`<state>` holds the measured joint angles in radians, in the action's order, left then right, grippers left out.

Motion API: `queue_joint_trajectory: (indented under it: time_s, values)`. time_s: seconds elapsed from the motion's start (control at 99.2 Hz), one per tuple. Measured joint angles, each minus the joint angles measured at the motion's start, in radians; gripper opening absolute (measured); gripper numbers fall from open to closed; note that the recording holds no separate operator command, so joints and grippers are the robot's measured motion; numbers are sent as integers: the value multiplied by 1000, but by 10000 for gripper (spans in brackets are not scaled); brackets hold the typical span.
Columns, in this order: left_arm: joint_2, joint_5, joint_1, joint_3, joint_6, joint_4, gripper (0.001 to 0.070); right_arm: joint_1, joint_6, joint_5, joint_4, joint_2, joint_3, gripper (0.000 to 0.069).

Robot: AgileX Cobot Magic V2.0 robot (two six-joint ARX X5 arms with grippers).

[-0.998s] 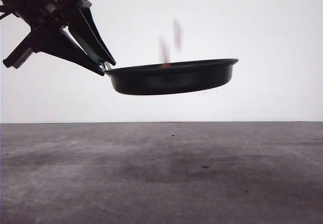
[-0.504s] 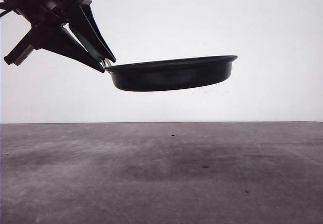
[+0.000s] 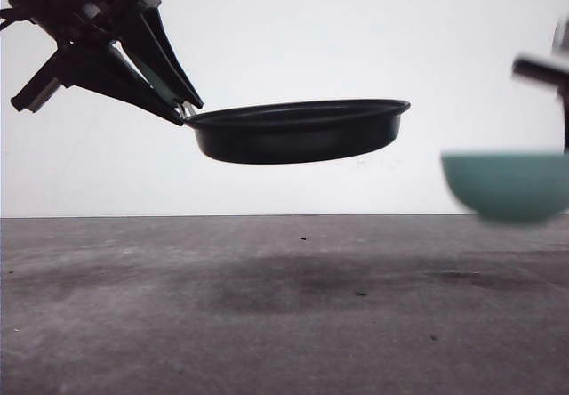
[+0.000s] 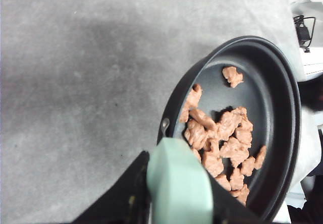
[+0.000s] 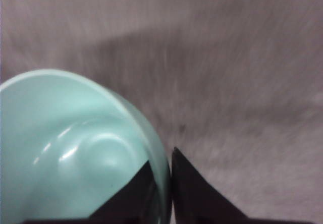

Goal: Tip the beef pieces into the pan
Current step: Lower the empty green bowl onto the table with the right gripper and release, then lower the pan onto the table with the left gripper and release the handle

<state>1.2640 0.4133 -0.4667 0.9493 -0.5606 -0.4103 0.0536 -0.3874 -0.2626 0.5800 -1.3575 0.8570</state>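
the left gripper (image 3: 182, 110) is clamped on the mint-green handle (image 4: 179, 186) of the pan (image 3: 298, 131), its dark fingers (image 4: 121, 196) pressed against either side of the handle, and it holds the pan up in the air, well above the grey table (image 3: 267, 324). the pan sits close to level, tipped up slightly on the side away from the handle. the beef pieces (image 4: 222, 143) lie inside the pan (image 4: 272, 108), most in a loose heap near the handle side and one chunk apart toward the far rim. the right gripper (image 5: 164, 183) pinches the rim of a teal bowl (image 5: 75, 148), one finger inside and one outside the wall. in the front view the bowl (image 3: 507, 184) hangs blurred, upright, lower than the pan and well apart from it, above the table.
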Motion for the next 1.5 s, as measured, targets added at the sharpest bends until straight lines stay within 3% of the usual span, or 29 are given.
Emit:
queue_joint_trajectory:
  time_s: [0.343, 0.393, 0.504, 0.555, 0.655, 0.786, 0.857, 0.968, 1.049, 1.21, 1.502]
  values:
    - [0, 0, 0, 0, 16, -37, 54, 98, 24, 6, -49, -59, 0, 31]
    - [0, -1, 0, 0, 20, -42, 54, 102, 24, 6, -53, -59, 0, 96]
    - [0, -3, 2, 0, 23, -42, 54, 108, 23, 5, -55, -59, 0, 365]
    - [0, -8, 4, 0, 23, -42, 54, 108, 24, 3, -55, -59, 0, 444]
    - [0, -40, 5, 0, 24, -42, 54, 107, 24, 4, -52, -41, 0, 503]
    - [2, -76, 25, 0, 26, -39, 54, 106, 23, 4, -51, 92, 0, 515]
    - [15, -79, 45, 0, 26, -27, 54, 108, 21, 0, -50, 188, 8, 469]
    - [66, -84, 77, 0, 26, -18, 54, 139, 23, -5, -65, 340, 16, 164]
    - [119, -90, 89, 0, 23, -8, 54, 177, 23, -6, -66, 443, 17, 58]
    - [225, -85, 90, 0, -3, 31, 54, 238, 23, -10, -28, 547, 24, 15]
    - [323, -80, 90, 0, -23, 42, 61, 297, 24, 3, 127, 547, 23, 11]
